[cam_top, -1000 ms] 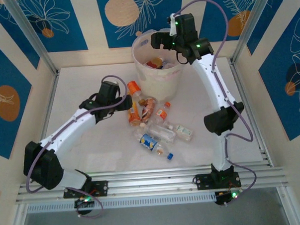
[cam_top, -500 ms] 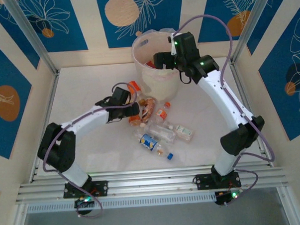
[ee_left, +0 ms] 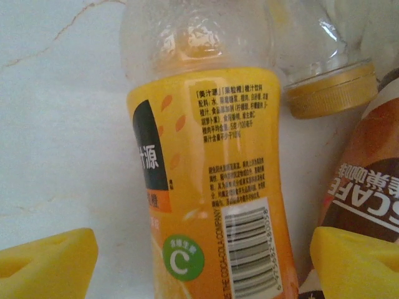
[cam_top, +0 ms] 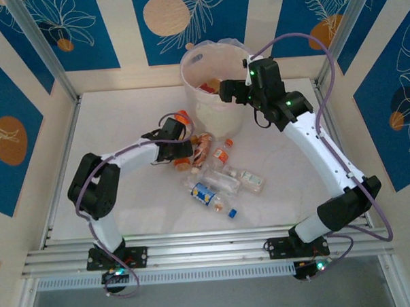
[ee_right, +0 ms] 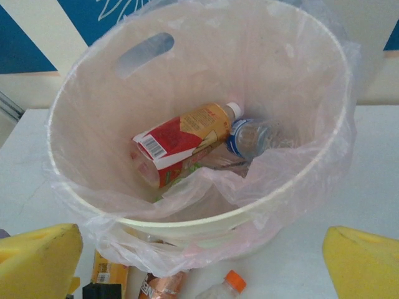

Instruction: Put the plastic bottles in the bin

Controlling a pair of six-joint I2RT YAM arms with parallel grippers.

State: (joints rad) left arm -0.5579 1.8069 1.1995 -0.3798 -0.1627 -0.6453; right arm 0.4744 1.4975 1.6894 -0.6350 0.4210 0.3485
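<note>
While the left gripper (ee_left: pixel 199 265) stands with jaws open on either side of an orange bottle (ee_left: pixel 212 187), its yellow fingers (ee_left: pixel 47 265) clear of the plastic, the wrist view shows the label close up. It carries blocks of small Chinese print, two large white characters on a black patch, a white "C" in a green disc and a barcode. "THE COCA-COLA COMPANY" runs along the barcode's edge. The frame cuts off both ends of this bottle, and its shoulder is clear plastic. Just to the right lies a brown bottle (ee_left: pixel 368 180) with white letters reading "SCAFE" upside down, the word cut off at the frame edge. Above it is a yellow cap (ee_left: pixel 330 93) on a clear neck.

From above, the orange bottle lies on the table (cam_top: pixel 122 130) at the near-left foot of the bin (cam_top: pixel 188 72). The other loose bottles (cam_top: pixel 216 183) are clustered just in front of the bin, their labels too small to read.

The right gripper (ee_right: pixel 199 261) hangs at the bin's rim, jaws wide apart and empty. Inside the cream bin, within its thin pinkish bag (ee_right: pixel 299 156), lie a red-and-gold bottle (ee_right: pixel 181 140) with a barcode and white cap and a blue-labelled bottle (ee_right: pixel 249 137). Bag folds partly hide both, and their print is unreadable.
</note>
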